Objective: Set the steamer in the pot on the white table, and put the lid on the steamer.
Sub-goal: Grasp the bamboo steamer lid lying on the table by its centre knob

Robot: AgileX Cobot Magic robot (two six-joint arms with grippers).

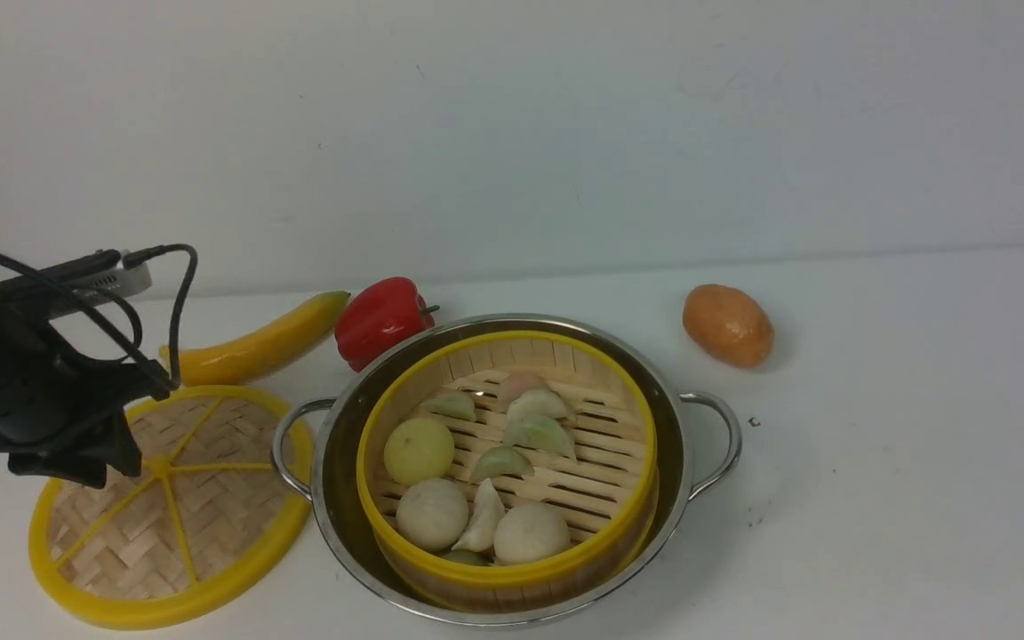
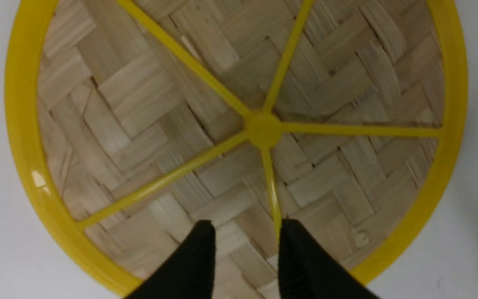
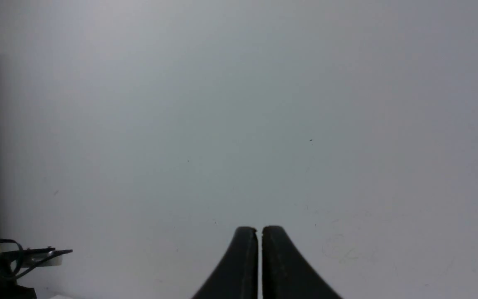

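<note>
left arm (image 1: 23,391) tipped down over the lid (image 2: 139,104), jaws partly spread, a spoke (image 2: 270,182) in the gap (nothing pinched). right jaws pressed together over the table (image 3: 264,104).

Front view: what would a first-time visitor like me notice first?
First, the shiny pot near the middle of the white table, with the yellow-rimmed steamer full of dumplings and buns sitting inside it. Just left of it the lid lies flat, the left tool open above it.

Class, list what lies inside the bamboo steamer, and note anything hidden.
The steamer holds four round buns and several dumplings; its near wall partly hides one green dumpling.
</note>
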